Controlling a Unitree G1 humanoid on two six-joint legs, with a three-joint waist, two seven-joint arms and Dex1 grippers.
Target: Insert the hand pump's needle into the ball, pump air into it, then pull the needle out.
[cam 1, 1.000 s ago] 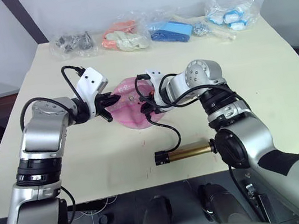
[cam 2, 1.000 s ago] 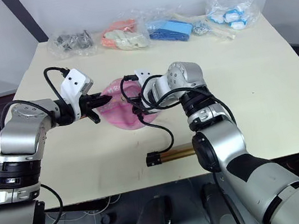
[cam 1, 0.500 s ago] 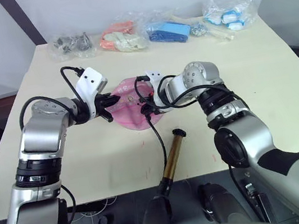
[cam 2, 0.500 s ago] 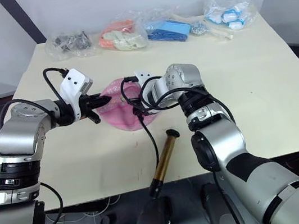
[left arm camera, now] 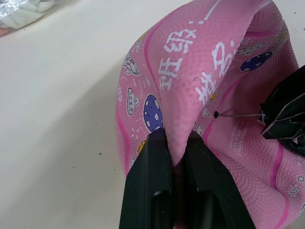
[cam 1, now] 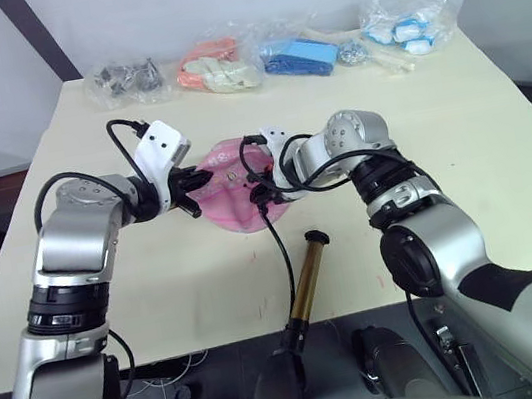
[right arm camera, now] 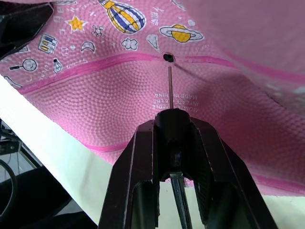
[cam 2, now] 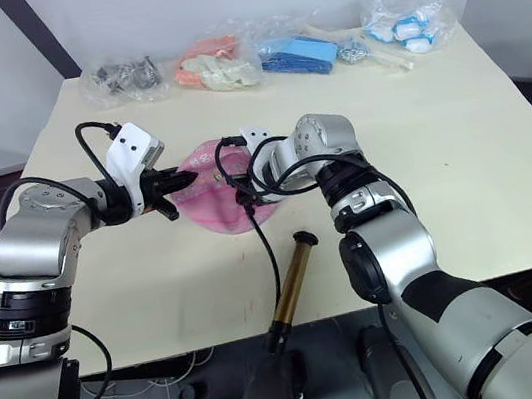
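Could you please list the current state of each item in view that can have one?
ball: caved in, rim pinched.
needle: tip at the ball's black valve dot, held by its fitting.
hand pump: lying on the table, overhanging the near edge.
left pincer: shut on the ball.
right pincer: shut on the needle.
bagged items: closed, along the far edge.

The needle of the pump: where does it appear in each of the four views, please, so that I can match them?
Left eye view: tiny, at the right gripper by the ball; too small to make out.
Right eye view: the same spot, again too small.
Left wrist view: the needle, a thin pin reaching the valve dot.
Right wrist view: rising from the black fitting to the dot.
Shared landmark: the valve dot.
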